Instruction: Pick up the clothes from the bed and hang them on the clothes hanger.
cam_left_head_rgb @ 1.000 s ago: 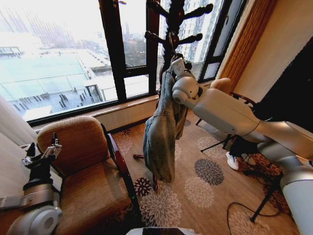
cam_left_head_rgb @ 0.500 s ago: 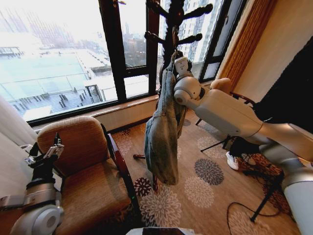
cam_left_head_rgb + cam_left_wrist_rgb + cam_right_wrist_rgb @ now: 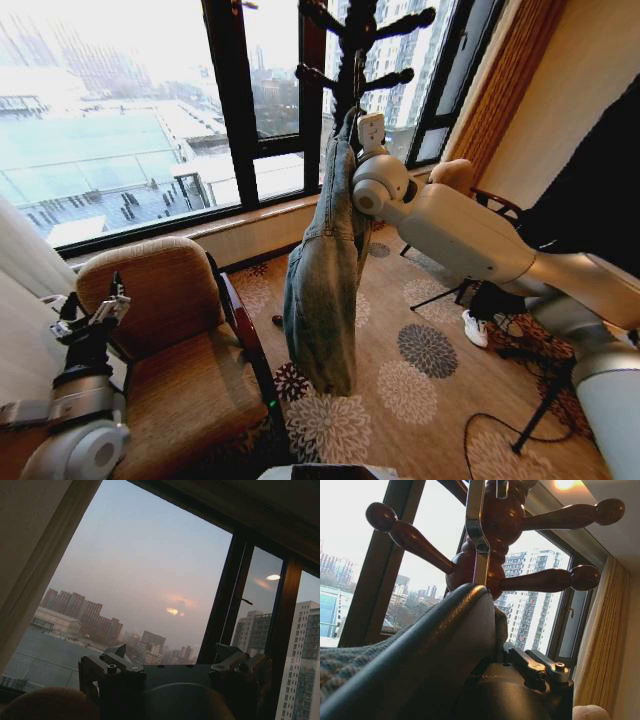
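The clothes, a light-blue denim jacket (image 3: pixel 325 280), hang in a long fold beside a dark wooden coat stand (image 3: pixel 358 45). My right gripper (image 3: pixel 366 132) holds their top end, raised to the stand's pegs (image 3: pixel 547 579). In the right wrist view the clothes hanger's dark rounded shoulder (image 3: pixel 435 650) fills the foreground. Its metal hook (image 3: pixel 476 530) rises against the stand's trunk, and denim (image 3: pixel 345 667) lies under the shoulder. My left gripper (image 3: pixel 90 318) is parked low over an armchair, its fingers (image 3: pixel 112 666) spread apart with nothing between them. The bed is out of view.
A brown armchair (image 3: pixel 175 350) stands close at the left of the jacket's hem. A large window (image 3: pixel 130 130) lies behind the stand. Another chair (image 3: pixel 462 178) stands at the back, and a stand's legs and cables (image 3: pixel 535 405) cross the patterned carpet (image 3: pixel 420 390) at the right.
My right arm has shifted the jacket's top a little at the same height. The hanging jacket has swung left toward the armchair. The left gripper has stayed where it was.
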